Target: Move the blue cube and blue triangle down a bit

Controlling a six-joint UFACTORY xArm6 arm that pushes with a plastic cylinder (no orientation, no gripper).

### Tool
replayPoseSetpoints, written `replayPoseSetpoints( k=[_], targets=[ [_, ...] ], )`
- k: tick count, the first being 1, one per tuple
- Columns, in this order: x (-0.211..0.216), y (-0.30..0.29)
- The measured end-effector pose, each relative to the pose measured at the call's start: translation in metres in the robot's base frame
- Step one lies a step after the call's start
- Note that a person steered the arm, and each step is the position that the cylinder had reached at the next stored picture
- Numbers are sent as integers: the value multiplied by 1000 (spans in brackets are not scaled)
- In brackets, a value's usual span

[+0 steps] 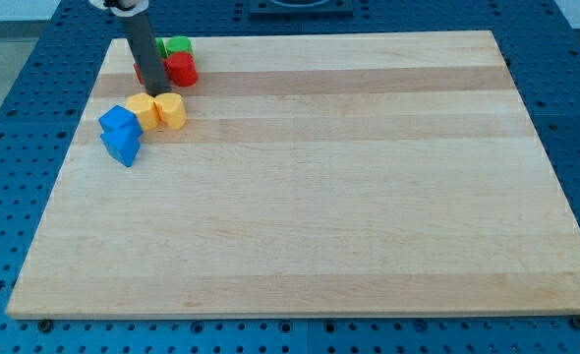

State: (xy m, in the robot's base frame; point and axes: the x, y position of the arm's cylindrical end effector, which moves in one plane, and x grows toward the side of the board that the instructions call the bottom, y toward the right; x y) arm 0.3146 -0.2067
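Observation:
The blue cube (119, 120) sits near the view's upper left of the wooden board (310, 197). The blue triangle (122, 147) lies just below it, touching it. My tip (156, 91) is at the end of the dark rod, just above the yellow blocks and up-right of the blue cube, a short gap away from it. Whether the tip touches the yellow blocks cannot be told.
A yellow block (145, 110) touches the blue cube's right side, with a yellow heart-like block (171, 110) beside it. A red block (181, 70) and a green block (178, 45) sit above, partly behind the rod. The board's left edge is close.

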Motion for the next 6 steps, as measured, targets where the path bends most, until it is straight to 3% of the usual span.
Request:
replayPoseSetpoints(
  k=[2, 6],
  targets=[
    [3, -36],
    [67, -52]
  ],
)
